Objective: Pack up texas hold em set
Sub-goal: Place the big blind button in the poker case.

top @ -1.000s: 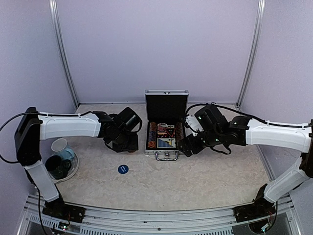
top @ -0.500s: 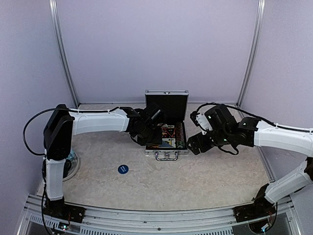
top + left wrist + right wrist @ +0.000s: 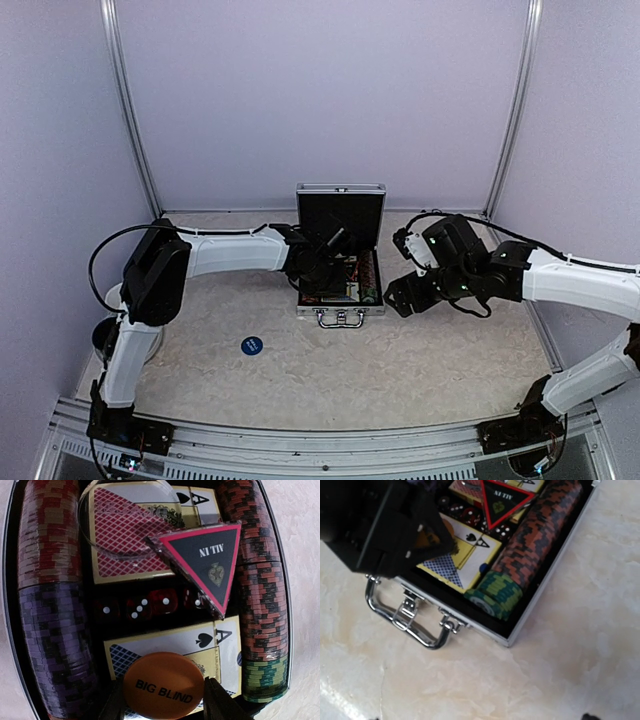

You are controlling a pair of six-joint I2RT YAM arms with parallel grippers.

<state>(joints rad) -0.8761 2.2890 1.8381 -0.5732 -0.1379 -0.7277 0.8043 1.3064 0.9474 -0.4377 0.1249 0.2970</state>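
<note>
The left fingers are partly closed on the orange button marked BIG BLIND, gripping it by its edge, one finger on each side. They hang over the open briefcase. Directly beneath them lies the blue-backed deck. Beyond the fingertips come the red dice, then the red-backed deck with the dark triangle marker tilted across its corner. Rows of chips flank the fingers on both sides.

A second ago these fingers were out over the bare tabletop to the left of the case. Half a second ago they had reached its left edge, and now they are above the middle compartment. The left arm's elbow has swung inward with them and now hides most of the cups that showed at the far left.

The right fingers stand wide apart with nothing between them, just beside the case's right wall, a little farther from it than a second ago. In the right wrist view the case's handle lies ahead of them. The round blue button has stayed on the tabletop, well apart from both sets of fingers.
</note>
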